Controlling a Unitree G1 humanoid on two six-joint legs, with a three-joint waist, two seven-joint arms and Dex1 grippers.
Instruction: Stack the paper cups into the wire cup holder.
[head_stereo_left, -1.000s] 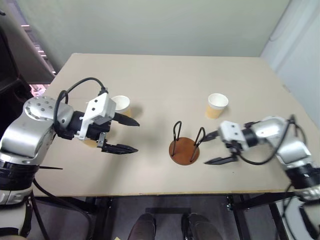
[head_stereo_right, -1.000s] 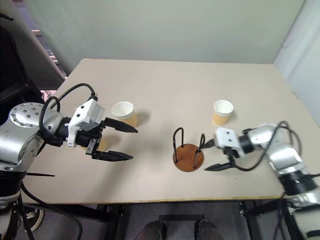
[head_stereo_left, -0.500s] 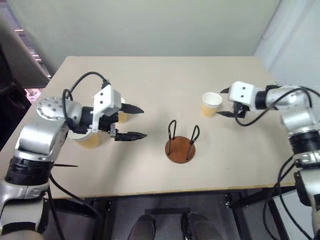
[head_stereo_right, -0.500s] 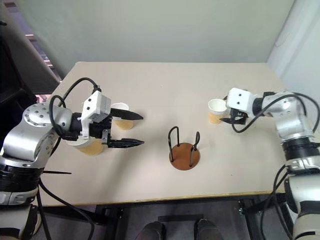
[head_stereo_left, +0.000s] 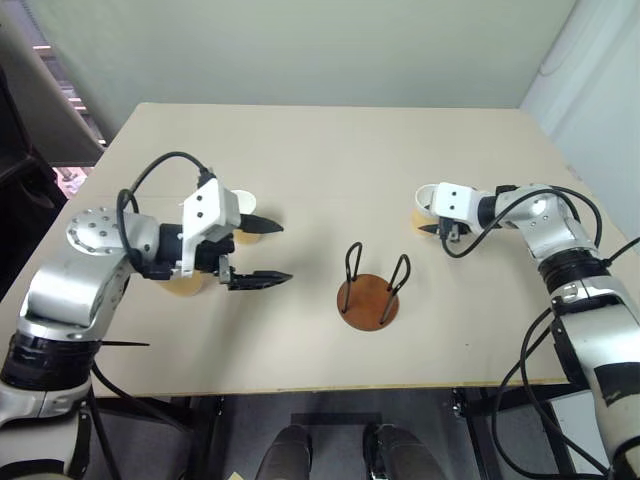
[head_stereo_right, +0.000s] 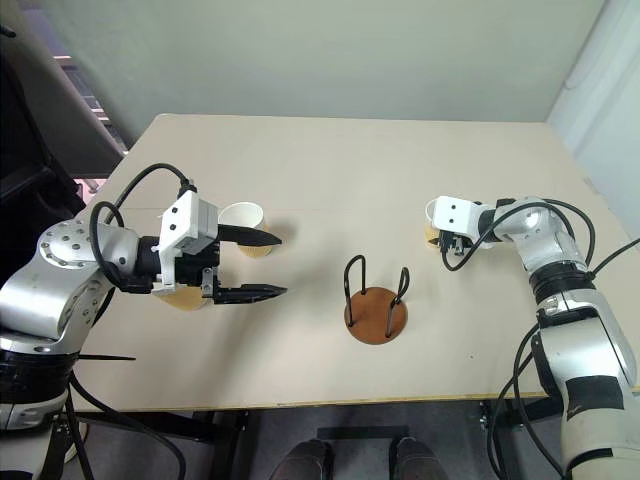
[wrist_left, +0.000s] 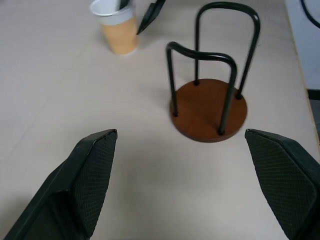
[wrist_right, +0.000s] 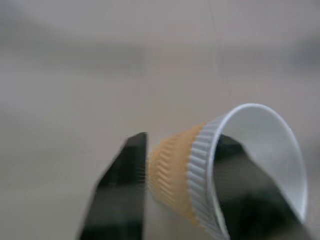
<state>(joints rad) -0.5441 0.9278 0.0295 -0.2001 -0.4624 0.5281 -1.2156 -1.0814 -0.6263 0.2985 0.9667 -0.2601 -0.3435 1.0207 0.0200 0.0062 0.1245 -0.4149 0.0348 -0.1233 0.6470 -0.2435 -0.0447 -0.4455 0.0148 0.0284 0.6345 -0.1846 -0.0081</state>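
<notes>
The wire cup holder (head_stereo_left: 369, 298) stands empty at the table's middle, a brown disc with two black wire loops. My right gripper (wrist_right: 181, 145) is partly open around the wall of the right paper cup (wrist_left: 117, 27), one finger inside the rim and one outside, and the cup (wrist_right: 200, 170) stands upright. My left gripper (head_stereo_left: 285, 252) hovers open left of the holder, pointing at it with nothing between its fingers (wrist_left: 95, 165). A second paper cup (head_stereo_right: 243, 219) stands just behind its upper finger. A third cup (head_stereo_right: 186, 298) sits half hidden under the left wrist.
The beige table (head_stereo_left: 320, 150) has bare surface behind and in front of the holder. A pale wall runs along its far edge. Black cables loop off both wrists.
My right gripper swung from beside the holder out to the right cup and put its open fingers either side of its wall. The left gripper stayed open in about the same place. The view shifted slightly.
</notes>
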